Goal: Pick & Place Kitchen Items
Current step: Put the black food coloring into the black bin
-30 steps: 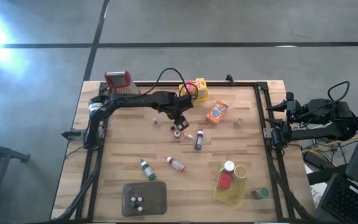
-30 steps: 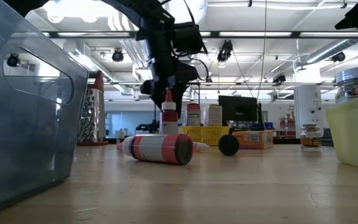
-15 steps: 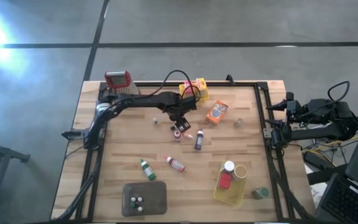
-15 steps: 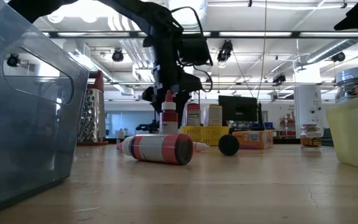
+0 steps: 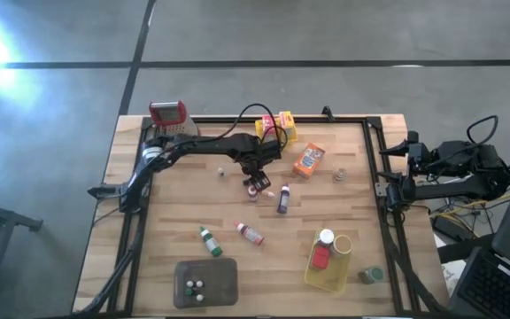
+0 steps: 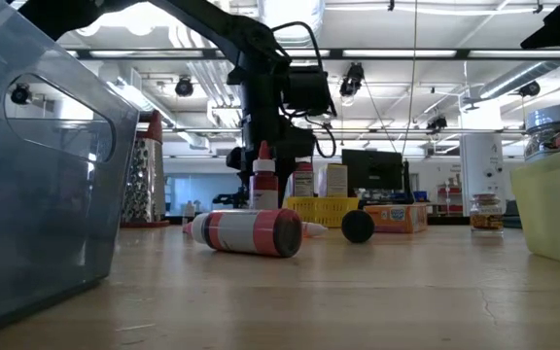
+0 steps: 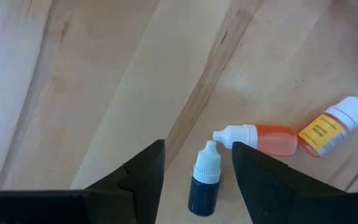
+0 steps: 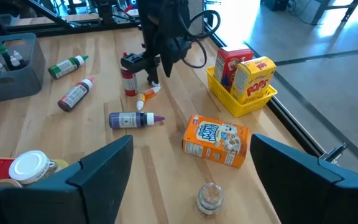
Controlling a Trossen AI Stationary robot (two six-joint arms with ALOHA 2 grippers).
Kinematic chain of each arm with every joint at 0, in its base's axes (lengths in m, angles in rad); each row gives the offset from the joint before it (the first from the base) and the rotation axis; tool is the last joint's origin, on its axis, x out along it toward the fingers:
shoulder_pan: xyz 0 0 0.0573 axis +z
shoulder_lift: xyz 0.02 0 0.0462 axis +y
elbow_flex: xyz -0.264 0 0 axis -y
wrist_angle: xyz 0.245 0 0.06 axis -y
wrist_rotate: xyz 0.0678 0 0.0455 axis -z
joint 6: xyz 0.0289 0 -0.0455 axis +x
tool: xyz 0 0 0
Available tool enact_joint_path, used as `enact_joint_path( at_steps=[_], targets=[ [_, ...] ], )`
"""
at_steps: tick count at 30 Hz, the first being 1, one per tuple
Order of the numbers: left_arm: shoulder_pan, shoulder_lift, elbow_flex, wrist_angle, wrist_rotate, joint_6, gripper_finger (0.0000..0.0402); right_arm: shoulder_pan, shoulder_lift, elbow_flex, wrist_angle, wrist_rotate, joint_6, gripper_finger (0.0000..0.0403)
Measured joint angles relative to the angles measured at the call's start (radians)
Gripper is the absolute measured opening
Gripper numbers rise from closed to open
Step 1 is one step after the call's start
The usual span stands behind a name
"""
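Note:
My left gripper [image 7: 196, 149] stands open over the middle of the table [image 5: 257, 180], pointing down. A tiny dark bottle with a white cap [image 7: 205, 183] lies on its side between its fingers, with a gap on either side. Beside it lie an orange dropper bottle [image 7: 263, 138] and a yellow-labelled one [image 7: 328, 127]. A purple bottle [image 5: 283, 200], a red-banded bottle [image 5: 249, 233] and a green bottle [image 5: 208, 241] lie nearer the front. My right gripper [image 8: 191, 142] waits open at the table's right edge [image 5: 390, 188].
An orange box [image 5: 309, 160] and a little jar [image 5: 339, 175] sit right of centre. A yellow basket with boxes [image 5: 275, 127] and a grater [image 5: 168, 115] stand at the far edge. A grey tray [image 5: 205, 282] and a second yellow basket [image 5: 328, 266] stand at the front.
My left gripper has come down toward the small bottles at the table's middle and has tipped a little steeper. Nothing on the table has moved.

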Motion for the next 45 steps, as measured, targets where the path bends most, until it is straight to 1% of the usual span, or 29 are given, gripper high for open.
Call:
enact_joint_path(
  at_steps=[10, 15, 23, 29, 36, 45],
  targets=[
    [0.0, 0.0, -0.005, 0.008, 0.0, 0.035, 0.0193, 0.0, 0.0, 0.0, 0.0, 0.0, 0.0, 0.0355],
    [0.0, -0.001, -0.014, 0.019, 0.006, 0.056, 0.0193, 0.0, 0.0, 0.0, 0.0, 0.0, 0.0, 0.0361],
    [-0.001, -0.002, -0.023, 0.025, 0.046, 0.123, 0.0193, 0.0, 0.0, 0.0, 0.0, 0.0, 0.0, 0.034],
    [0.002, -0.002, -0.023, 0.025, 0.046, 0.071, 0.0193, 0.0, 0.0, 0.0, 0.0, 0.0, 0.0, 0.032],
    [0.004, -0.003, 0.01, 0.025, 0.046, 0.044, 0.0193, 0.0, 0.0, 0.0, 0.0, 0.0, 0.0, 0.0299],
    [0.013, -0.002, -0.023, 0.02, 0.041, 0.064, 0.0193, 0.0, 0.0, 0.0, 0.0, 0.0, 0.0, 0.0275]
  ],
)
